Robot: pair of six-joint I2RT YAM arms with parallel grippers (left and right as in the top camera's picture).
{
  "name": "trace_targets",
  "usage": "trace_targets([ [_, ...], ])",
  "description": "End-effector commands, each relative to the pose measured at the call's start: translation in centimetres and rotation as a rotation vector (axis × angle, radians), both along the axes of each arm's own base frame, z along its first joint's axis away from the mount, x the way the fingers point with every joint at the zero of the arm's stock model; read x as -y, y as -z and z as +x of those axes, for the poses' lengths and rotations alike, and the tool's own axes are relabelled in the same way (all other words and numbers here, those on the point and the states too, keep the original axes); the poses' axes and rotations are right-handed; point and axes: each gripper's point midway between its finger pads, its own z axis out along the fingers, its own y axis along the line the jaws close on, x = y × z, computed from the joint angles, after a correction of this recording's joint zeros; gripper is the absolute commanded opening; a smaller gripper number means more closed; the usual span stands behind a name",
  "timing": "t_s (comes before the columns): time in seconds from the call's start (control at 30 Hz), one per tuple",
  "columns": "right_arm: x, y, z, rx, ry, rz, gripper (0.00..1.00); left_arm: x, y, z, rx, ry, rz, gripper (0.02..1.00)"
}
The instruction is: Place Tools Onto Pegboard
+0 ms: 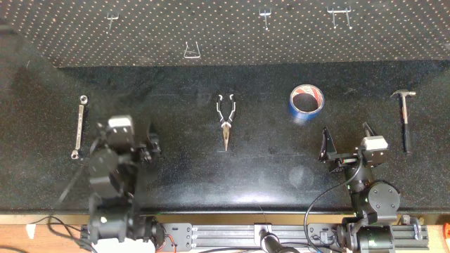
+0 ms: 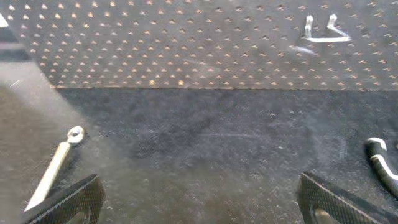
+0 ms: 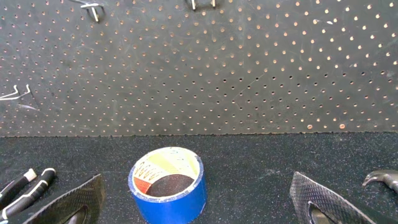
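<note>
Black mat (image 1: 176,169): a dark, grainy sheet covers the worktop from the arms' bases to the foot of the pegboard.
Pegboard (image 1: 211,21): a dark perforated panel stands along the far side, its lower edge meeting the mat.
Hooks (image 1: 265,14): several bare wire hooks sit in the board.
Wrench (image 1: 79,126): lies flat at the left of the mat, ring end toward the board.
Pliers (image 1: 226,119): lie flat near the middle, handles toward the board, nose toward the arms.
Tape roll (image 1: 306,102): blue, resting on the mat right of the pliers.
Hammer (image 1: 405,119): flat at the far right, head toward the board.
Left gripper (image 2: 199,180): fingers spread wide and holding nothing, low over the mat between wrench and pliers.
Right gripper (image 3: 197,177): fingers wide apart and holding nothing, facing the tape roll.
Rail (image 1: 267,228): a metal bar along the near edge carries both bases.
</note>
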Motion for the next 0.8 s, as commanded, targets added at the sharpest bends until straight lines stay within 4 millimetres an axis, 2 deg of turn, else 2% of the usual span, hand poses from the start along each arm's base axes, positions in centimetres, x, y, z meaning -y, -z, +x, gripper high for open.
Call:
trace_targets([
  [0.03,0.1,0.1,0.0,-0.001,0.008,0.014,0.976,-2.7,-1.7,0.7,-0.215,-0.081,-0.021,0.993],
  [0.17,0.1,0.1,0.0,-0.001,0.007,0.014,0.976,-5.9,-2.3,-0.8,-0.471,-0.194,-0.031,0.993],
  [0.27,0.1,0.1,0.0,-0.001,0.007,0.014,0.976,-7.2,-2.1,-2.3,-0.675,-0.112,0.062,0.996],
  [0.47,0.1,0.1,0.0,-0.001,0.007,0.014,0.976,-11.2,-1.2,-5.1,-0.819,-0.130,0.094,0.993],
  [0.53,0.1,0.1,0.0,-0.001,0.007,0.014,0.976,-12.7,-0.4,-6.0,-0.867,-0.138,0.090,0.993],
  [0.67,0.1,0.1,0.0,-0.001,0.007,0.014,0.976,-14.1,2.5,-6.8,-0.961,-0.078,0.017,0.993],
  [0.8,0.1,0.1,0.0,-0.001,0.007,0.014,0.976,-14.4,5.0,-5.3,-0.975,-0.010,-0.107,0.993],
])
